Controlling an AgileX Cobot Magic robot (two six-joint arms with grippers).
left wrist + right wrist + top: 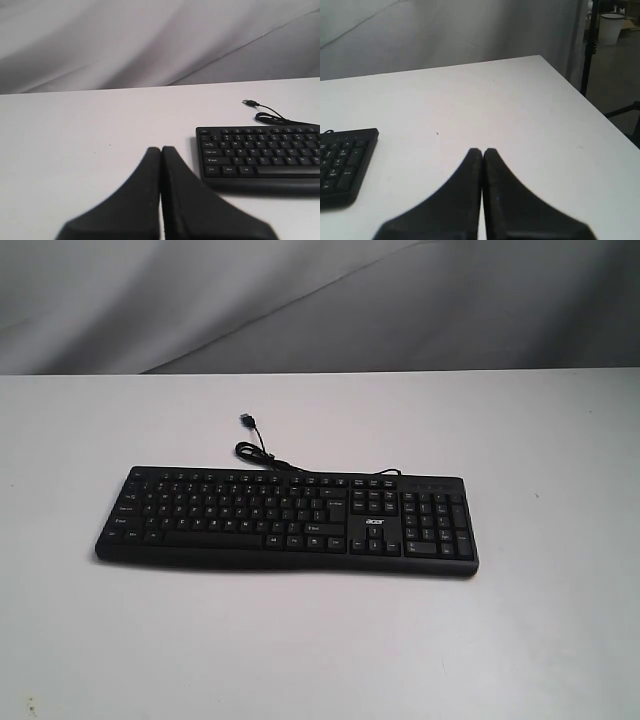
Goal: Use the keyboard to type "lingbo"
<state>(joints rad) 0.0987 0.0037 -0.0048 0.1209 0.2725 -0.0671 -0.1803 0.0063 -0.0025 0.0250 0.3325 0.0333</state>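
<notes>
A wide black keyboard (290, 517) with a number pad and a white logo lies flat in the middle of the white table (320, 650). Its thin black cable (262, 455) curls behind it, ending in a loose USB plug (245, 418). Neither arm shows in the exterior view. In the left wrist view my left gripper (161, 150) is shut with nothing in it, with the keyboard's left end off to the right. In the right wrist view my right gripper (482, 151) is also shut and holds nothing, with the number-pad end (342, 162) off to one side.
The table's far edge meets a grey draped backdrop (320, 300). The right wrist view shows the table's side edge (590, 107), with floor, a dark stand (587, 45) and a white bin (611, 27) beyond it.
</notes>
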